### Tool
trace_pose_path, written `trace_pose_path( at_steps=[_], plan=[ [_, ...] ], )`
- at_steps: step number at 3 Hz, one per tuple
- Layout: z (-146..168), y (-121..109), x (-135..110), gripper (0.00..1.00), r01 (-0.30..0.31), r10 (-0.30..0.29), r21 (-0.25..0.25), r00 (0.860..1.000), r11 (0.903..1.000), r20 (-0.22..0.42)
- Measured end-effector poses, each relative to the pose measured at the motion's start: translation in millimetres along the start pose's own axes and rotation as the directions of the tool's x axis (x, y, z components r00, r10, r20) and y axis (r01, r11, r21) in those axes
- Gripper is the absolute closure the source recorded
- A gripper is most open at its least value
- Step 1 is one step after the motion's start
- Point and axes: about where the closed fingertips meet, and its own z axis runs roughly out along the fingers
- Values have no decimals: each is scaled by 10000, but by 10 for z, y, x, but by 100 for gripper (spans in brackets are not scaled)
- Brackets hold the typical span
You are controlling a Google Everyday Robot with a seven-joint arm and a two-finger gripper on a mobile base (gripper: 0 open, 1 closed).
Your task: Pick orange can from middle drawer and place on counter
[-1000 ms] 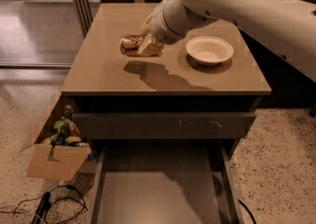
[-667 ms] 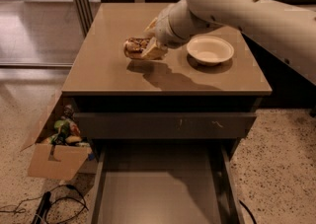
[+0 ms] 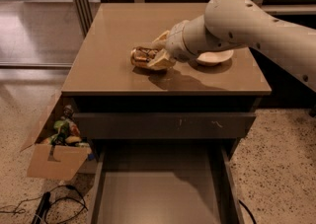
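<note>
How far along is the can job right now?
Done: the small copper-orange metal can is out of the open dark-grey middle drawer, whose floor shows bare. In hand: the hand grips it, lying sideways just at the glossy tan counter; contact unclear. Left: set down, release, withdraw.

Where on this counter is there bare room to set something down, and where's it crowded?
The counter is bare on its left, from the left edge to the orange can, and along its back edge. Crowded: centre-right, where the pincer holds the orange can and the arm partly hides the white bowl. The open middle drawer has a bare floor.
</note>
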Motion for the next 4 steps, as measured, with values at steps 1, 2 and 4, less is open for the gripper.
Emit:
trace_pose_path(
  at_steps=[1, 2, 4],
  plan=[
    [-3, 10, 11, 100, -55, 55, 8, 10000, 10000, 40],
    [-3, 10, 11, 81, -55, 55, 8, 10000, 10000, 40],
    [-2, 10, 10, 27, -54, 54, 7, 10000, 10000, 41]
  ],
)
